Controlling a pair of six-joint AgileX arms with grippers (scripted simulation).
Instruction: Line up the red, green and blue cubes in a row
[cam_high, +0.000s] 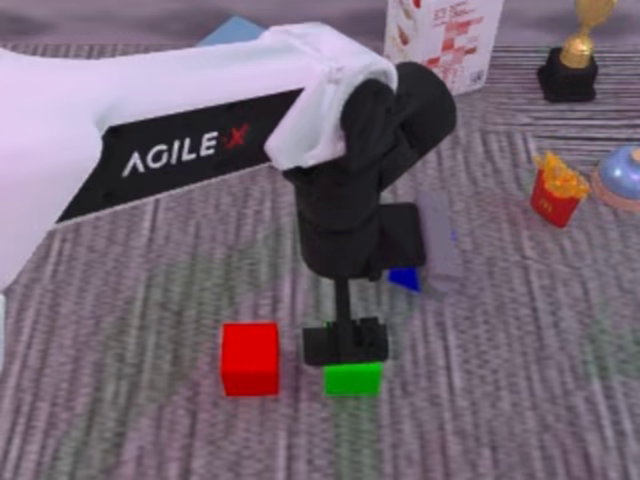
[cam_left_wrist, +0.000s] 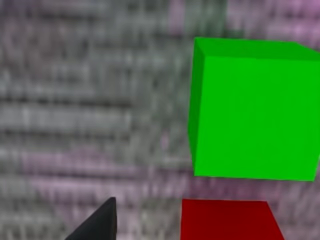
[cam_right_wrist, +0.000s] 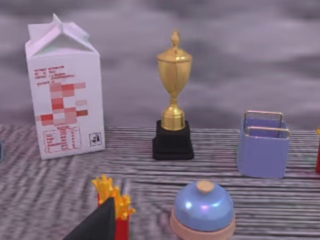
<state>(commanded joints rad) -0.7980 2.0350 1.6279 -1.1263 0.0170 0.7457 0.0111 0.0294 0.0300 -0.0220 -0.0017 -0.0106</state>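
The red cube (cam_high: 250, 358) sits on the table left of the green cube (cam_high: 352, 378), with a small gap between them. My left gripper (cam_high: 345, 342) hovers open just above the green cube, holding nothing. The left wrist view shows the green cube (cam_left_wrist: 255, 110) and the red cube (cam_left_wrist: 227, 220) resting free on the table, with one dark finger (cam_left_wrist: 97, 227) off to the side. The blue cube (cam_high: 405, 278) lies farther back, mostly hidden under my left arm. My right gripper (cam_right_wrist: 160, 236) is out of the top view, parked, open and empty.
At the back stand a milk carton (cam_high: 445, 40) and a gold trophy (cam_high: 572, 60). At the right are a red fries carton (cam_high: 558, 190) and a blue bell (cam_high: 625, 178). A blue box with handles (cam_right_wrist: 263, 145) shows in the right wrist view.
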